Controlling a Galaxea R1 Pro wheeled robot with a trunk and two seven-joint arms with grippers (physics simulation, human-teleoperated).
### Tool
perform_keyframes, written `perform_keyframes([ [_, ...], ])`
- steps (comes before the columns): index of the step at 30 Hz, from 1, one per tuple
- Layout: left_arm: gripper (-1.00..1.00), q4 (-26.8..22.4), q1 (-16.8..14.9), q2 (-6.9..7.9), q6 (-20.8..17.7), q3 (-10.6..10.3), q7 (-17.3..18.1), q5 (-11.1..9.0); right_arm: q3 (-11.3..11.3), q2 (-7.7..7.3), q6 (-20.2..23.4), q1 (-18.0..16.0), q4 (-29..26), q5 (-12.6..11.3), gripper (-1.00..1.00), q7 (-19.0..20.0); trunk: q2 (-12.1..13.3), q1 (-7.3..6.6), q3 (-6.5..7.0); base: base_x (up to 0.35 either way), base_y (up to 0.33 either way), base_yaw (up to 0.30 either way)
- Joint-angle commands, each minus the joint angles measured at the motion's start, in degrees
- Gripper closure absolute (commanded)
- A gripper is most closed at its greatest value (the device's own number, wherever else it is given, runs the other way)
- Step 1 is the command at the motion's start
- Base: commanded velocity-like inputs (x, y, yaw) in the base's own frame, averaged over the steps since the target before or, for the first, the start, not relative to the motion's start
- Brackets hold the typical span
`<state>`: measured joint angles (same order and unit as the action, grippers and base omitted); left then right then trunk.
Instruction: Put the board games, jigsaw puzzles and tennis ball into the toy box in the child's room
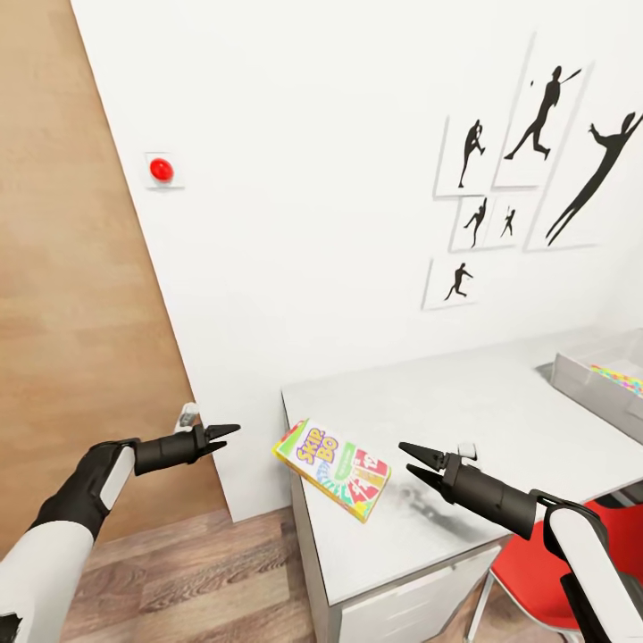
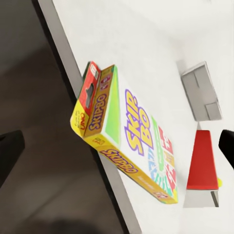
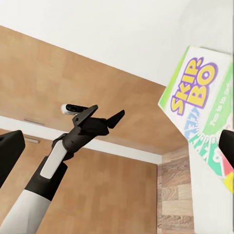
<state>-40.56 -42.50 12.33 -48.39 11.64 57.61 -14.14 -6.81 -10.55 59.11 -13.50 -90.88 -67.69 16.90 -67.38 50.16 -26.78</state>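
The yellow-green Skip-Bo board game (image 1: 332, 469) lies flat at the left end of the table (image 1: 500, 420), one corner hanging over the edge. My left gripper (image 1: 230, 437) hovers open and empty in the air left of the table end, pointing at the game. My right gripper (image 1: 404, 458) is open and empty above the tabletop, just right of the game. The left wrist view shows the game (image 2: 131, 141) on the edge, the right wrist view its front (image 3: 204, 97) and the left gripper (image 3: 105, 114). The grey toy box (image 1: 585, 379) stands at the far right with a jigsaw puzzle (image 1: 621, 379) in it.
A red chair (image 1: 616, 545) stands at the table's near right side. The white wall with black silhouette pictures (image 1: 536, 134) and a red button (image 1: 162, 170) runs behind the table. Wood plank floor (image 1: 179, 572) lies below my left arm.
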Motion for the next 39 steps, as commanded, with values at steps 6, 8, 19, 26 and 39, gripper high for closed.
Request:
perform_keyframes([
  [6, -1.0, 0.8, 0.0, -1.98, -0.3, 0.2, 0.0, -0.2, -0.1, 0.0, 0.2, 0.0, 0.0, 0.5, -1.0, 0.6, -2.5, 1.32, -1.14, 0.0, 0.0, 0.0],
  [8, -1.0, 1.6, 0.0, -2.47, -0.3, 0.3, 0.2, -0.2, -0.1, 0.0, 0.2, 0.0, 0.0, 0.5, -1.0, 0.6, -3.3, 1.76, -1.5, 0.0, 0.0, 0.0],
  [19, -1.0, 3.4, 0.0, -3.1, -0.2, 1.4, 1.6, -0.3, -0.1, 0.08, 0.2, 0.1, 0.0, 0.5, -1.0, 0.6, -4.5, 2.42, -2.04, 0.0, 0.0, 0.0],
  [26, -1.0, 3.5, 0.0, -3.26, -0.1, 1.5, 1.8, -0.3, -0.2, 0.05, 0.2, 0.2, 0.0, 0.6, -1.0, 0.6, -4.5, 2.42, -2.04, 0.0, 0.0, 0.0],
  [39, -1.0, 3.5, 0.0, -3.45, -0.1, 1.6, 1.9, -0.3, -0.2, 0.05, 0.2, 0.2, 0.0, 0.6, -1.0, 0.6, -4.5, 2.42, -2.04, -0.019, -0.061, 0.0],
])
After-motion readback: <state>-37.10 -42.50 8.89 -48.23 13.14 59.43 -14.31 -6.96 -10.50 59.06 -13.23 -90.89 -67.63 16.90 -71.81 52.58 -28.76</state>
